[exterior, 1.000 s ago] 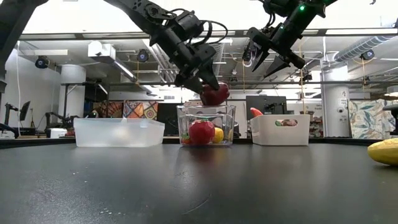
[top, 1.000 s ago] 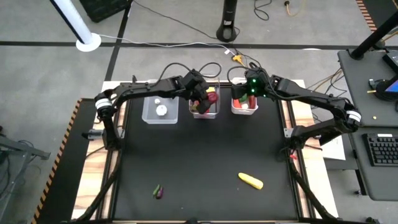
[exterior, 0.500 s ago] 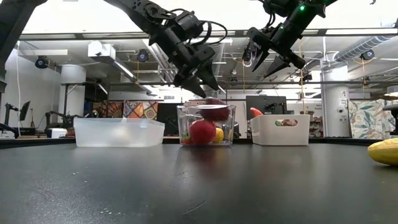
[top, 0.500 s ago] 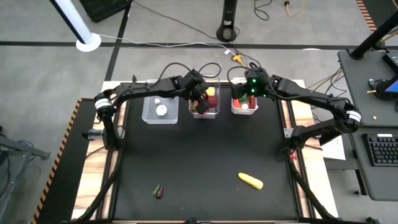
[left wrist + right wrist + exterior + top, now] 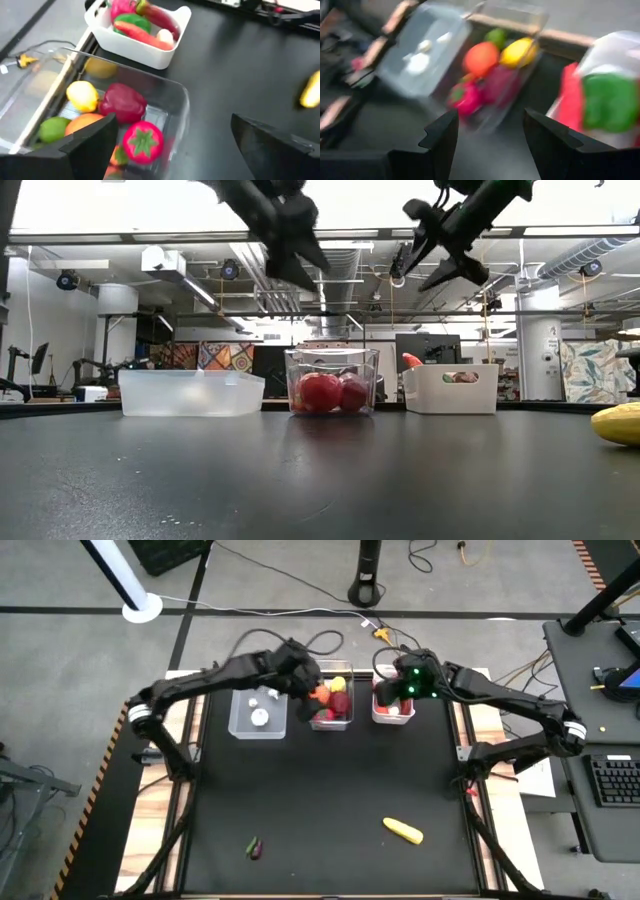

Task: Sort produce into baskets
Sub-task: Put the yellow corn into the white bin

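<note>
Colours: black bench (image 5: 320,800), clear and white bins.
Clear middle bin (image 5: 172,107): red apple (image 5: 122,102), yellow lemon (image 5: 82,95), lime-green fruit (image 5: 50,129), orange (image 5: 82,122), red strawberry (image 5: 143,142). White bin (image 5: 145,52): green pepper (image 5: 132,21). Yellow corn (image 5: 403,831) on bench.

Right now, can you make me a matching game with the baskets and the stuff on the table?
Things:
1. left clear basket
2. middle clear basket
3. white basket
4. yellow corn

Places or contents:
A. lying loose on the black table, near the front
B. holds a green pepper and red pieces
C. holds small white pieces
D. holds red apples, a lemon and an orange

Pairs: 1-C, 2-D, 3-B, 4-A
</note>
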Controlling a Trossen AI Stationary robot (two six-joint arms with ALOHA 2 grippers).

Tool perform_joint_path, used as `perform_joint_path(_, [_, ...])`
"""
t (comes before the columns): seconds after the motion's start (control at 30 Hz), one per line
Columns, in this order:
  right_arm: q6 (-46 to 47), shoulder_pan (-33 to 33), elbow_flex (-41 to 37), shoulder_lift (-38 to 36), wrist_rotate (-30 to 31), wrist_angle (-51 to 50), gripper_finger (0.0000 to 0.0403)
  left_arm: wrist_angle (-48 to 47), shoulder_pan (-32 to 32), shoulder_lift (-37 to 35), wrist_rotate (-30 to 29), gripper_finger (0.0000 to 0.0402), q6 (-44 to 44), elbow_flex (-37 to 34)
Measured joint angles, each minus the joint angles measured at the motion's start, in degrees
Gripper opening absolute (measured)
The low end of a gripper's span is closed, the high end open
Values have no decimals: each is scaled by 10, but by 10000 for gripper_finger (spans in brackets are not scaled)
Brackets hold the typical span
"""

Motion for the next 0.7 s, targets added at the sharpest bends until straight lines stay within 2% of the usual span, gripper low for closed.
perform_joint_path(0.13, [29,35,0,-19,-54,-37,210,-56,0,-72,13,359,8,-8])
perform_joint_path(0.33, [83,135,0,-26,-88,-107,210,-155,-11,-148,57,355,2,-21])
perform_joint_path(0.57, [143,292,0,-5,-83,-166,210,-153,-37,-219,56,355,-21,-72])
perform_joint_path(0.7, [149,380,0,7,-33,-194,210,-102,-46,-260,56,355,-44,-120])
